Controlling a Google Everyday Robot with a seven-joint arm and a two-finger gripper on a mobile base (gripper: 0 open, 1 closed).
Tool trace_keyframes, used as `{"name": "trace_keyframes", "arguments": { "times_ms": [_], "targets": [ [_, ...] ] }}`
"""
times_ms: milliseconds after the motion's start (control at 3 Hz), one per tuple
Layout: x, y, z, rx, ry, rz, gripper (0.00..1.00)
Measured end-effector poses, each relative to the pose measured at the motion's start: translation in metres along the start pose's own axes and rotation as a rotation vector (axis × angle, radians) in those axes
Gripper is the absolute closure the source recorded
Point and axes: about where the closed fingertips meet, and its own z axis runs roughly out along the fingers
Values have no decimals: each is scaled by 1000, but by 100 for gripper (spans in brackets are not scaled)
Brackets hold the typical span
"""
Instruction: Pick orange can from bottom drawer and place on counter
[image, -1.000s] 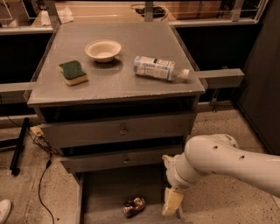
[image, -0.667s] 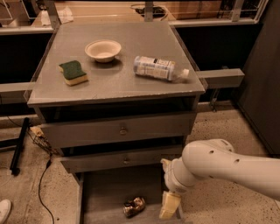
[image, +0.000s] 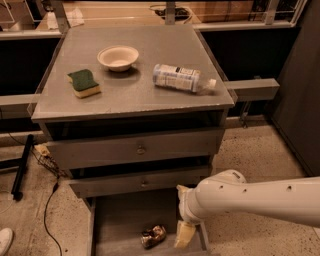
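The orange can (image: 153, 236) lies on its side on the grey floor of the open bottom drawer (image: 120, 220), near the drawer's front. My gripper (image: 184, 234) hangs down from the white arm (image: 250, 197) over the drawer's right part, just right of the can and apart from it. The counter (image: 135, 95) is the grey top of the cabinet, above the two upper drawers.
On the counter lie a white bowl (image: 118, 57), a green and yellow sponge (image: 83, 83) and a clear bottle (image: 182, 78) with a white label on its side. A black cable (image: 50, 200) runs on the floor at left. A dark wall stands at right.
The arm and gripper have moved a little left and down, closer to the can. The can has not moved.
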Motion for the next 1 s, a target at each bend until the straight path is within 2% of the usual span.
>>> {"name": "trace_keyframes", "arguments": {
  "times_ms": [333, 1000],
  "targets": [
    [0, 0, 0, 0, 0, 0, 0],
    [-2, -1, 42, -11, -50, -21, 0]
  ]
}}
